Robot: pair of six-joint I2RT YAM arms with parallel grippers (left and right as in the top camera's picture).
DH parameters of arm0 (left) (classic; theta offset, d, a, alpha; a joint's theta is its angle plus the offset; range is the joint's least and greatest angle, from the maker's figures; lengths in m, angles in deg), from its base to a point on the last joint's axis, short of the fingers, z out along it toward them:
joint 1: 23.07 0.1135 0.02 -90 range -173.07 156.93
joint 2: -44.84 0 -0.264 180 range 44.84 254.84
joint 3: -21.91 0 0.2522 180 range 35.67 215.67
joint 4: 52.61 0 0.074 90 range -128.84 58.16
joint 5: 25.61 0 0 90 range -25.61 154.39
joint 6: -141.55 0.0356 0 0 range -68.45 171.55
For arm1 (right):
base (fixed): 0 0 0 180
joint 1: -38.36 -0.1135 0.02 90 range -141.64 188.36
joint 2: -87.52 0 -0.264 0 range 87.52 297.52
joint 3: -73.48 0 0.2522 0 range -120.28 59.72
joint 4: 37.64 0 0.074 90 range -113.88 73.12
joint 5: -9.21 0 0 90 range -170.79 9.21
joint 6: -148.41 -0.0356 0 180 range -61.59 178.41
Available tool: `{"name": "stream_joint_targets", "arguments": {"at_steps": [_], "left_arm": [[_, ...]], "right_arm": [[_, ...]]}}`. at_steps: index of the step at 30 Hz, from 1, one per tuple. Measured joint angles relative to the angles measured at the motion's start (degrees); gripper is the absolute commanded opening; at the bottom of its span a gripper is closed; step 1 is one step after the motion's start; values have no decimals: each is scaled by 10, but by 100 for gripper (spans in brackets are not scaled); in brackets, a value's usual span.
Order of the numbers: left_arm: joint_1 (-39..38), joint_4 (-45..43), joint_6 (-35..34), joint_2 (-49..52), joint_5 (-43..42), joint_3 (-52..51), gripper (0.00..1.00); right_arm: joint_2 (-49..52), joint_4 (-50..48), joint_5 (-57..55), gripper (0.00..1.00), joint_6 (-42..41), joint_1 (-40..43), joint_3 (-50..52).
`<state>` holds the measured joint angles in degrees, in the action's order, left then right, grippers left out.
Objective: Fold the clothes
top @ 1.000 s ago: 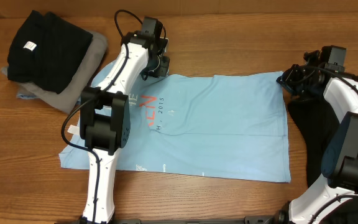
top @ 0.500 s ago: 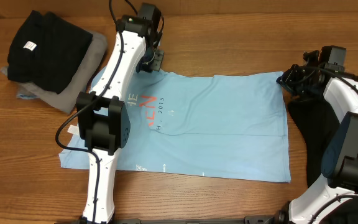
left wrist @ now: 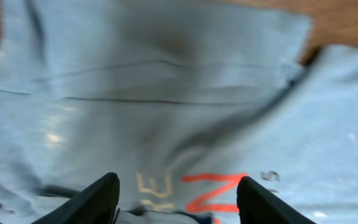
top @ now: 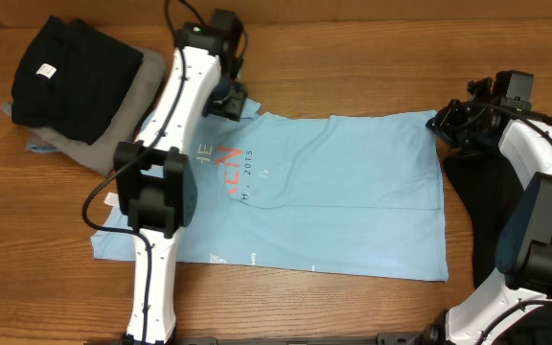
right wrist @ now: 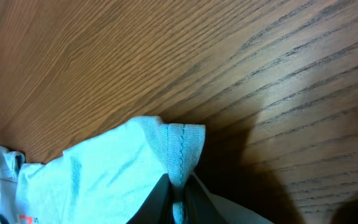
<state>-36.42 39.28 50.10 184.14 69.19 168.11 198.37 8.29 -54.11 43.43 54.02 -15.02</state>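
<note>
The light blue T-shirt (top: 324,196), one of the clothes, lies spread flat on the wooden table, its red and white lettering (top: 230,168) near the left arm. My left gripper (top: 230,97) hovers over the shirt's far left corner, open and empty. In the left wrist view its two dark fingertips (left wrist: 98,198) stand wide apart above the lettering (left wrist: 213,191). My right gripper (top: 447,125) is shut on the shirt's far right corner. The right wrist view shows its jaws pinching the stitched hem (right wrist: 180,155).
A folded black garment (top: 65,72) lies on a grey one (top: 118,120) at the far left. Another black garment (top: 477,196) lies at the right, beside the shirt and under the right arm. Bare wood runs along the far edge.
My left gripper has opened, let go of the shirt's far left corner and risen a little. The right gripper has not moved.
</note>
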Motion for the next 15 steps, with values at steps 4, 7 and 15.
{"name": "stream_joint_targets", "arguments": {"at_steps": [4, 7, 15], "left_arm": [[50, -26, -7, 0, -14, 0, 61], [102, -48, -14, 2, -48, 0, 63], [148, -89, -16, 42, -87, 0, 64]], "right_arm": [[0, 4, 0, 10, 0, 0, 0], [0, 5, 1, 10, 0, 0, 0], [0, 9, 1, 10, 0, 0, 0]]}}
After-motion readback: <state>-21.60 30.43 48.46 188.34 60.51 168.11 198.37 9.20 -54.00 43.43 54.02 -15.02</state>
